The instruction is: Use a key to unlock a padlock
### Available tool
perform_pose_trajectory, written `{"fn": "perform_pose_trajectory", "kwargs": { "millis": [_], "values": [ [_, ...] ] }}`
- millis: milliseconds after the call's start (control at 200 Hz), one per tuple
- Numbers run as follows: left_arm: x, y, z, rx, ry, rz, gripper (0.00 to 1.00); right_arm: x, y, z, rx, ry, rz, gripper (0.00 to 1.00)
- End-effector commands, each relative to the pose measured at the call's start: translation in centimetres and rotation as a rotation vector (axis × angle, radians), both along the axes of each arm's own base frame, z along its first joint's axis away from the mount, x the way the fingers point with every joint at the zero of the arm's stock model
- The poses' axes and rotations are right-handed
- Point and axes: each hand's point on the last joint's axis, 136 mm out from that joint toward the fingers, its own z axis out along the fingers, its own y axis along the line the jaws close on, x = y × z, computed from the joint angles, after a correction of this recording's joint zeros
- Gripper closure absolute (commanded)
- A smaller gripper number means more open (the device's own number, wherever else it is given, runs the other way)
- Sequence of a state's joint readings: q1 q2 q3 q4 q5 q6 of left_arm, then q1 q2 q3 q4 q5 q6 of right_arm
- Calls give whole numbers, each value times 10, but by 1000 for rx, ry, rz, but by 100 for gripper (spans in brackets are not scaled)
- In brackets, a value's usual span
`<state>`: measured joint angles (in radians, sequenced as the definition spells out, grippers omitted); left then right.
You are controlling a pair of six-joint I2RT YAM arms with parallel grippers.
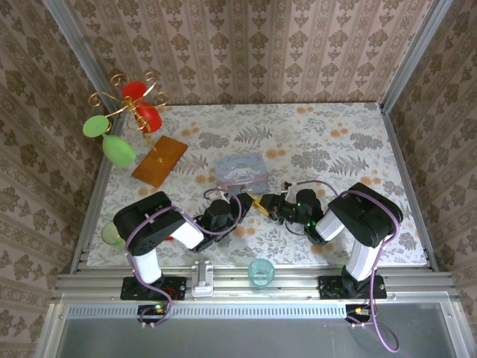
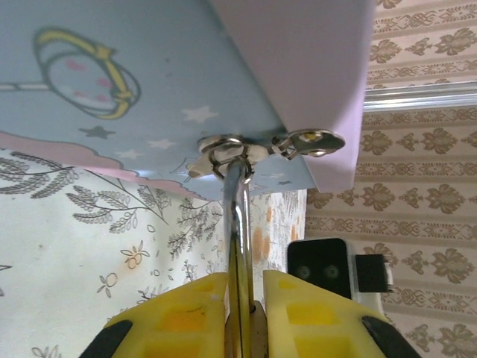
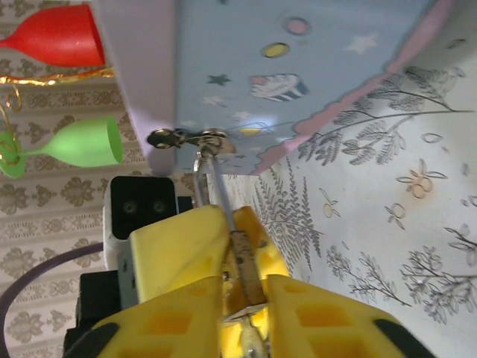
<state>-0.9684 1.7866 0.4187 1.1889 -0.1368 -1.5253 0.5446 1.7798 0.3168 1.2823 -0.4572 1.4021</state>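
1. The padlock (image 2: 237, 246) hung by its thin silvery shackle from the hasp (image 2: 302, 140) at the middle of the front edge of the pale blue tin (image 2: 149, 74), which lay near the middle of the table (image 1: 335, 149).
2. The left claw (image 2: 244, 291) was closed on the padlock, its yellow fingers (image 2: 197, 313) pinching the brass lock body at the far end of the shackle from the hasp.
3. The right claw (image 3: 244, 298) faced it from the opposite side, jaws nearly together around a small brass piece (image 3: 242, 272). Whether this was the key, and whether it was truly gripped, could not be told.
4. Probable hazard: the two claws worked almost finger against finger, so a sideways correction could knock one against the other and spoil the alignment.
5. Probable hazard: the left claw held the lock body, so torque from a turning key could spin the padlock in the grip rather than free the shackle.
6. Probable hazard: the presumably light tin anchored the lock, so a pull or push along the shackle could drag or tip it.
7. Probable hazard: a loose hold by the right claw could let the brass piece drop onto the table
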Motion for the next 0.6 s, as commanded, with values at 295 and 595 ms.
{"fn": "perform_pose_trajectory", "kwargs": {
  "millis": [295, 595],
  "values": [
    [-3, -6, 19, -47, -63, -32, 100, -16, 2, 11, -3, -58, -15, 74],
    [-5, -6, 20, -49, -64, -33, 100, -18, 2, 15, 5, -63, -18, 80]
  ]
}}
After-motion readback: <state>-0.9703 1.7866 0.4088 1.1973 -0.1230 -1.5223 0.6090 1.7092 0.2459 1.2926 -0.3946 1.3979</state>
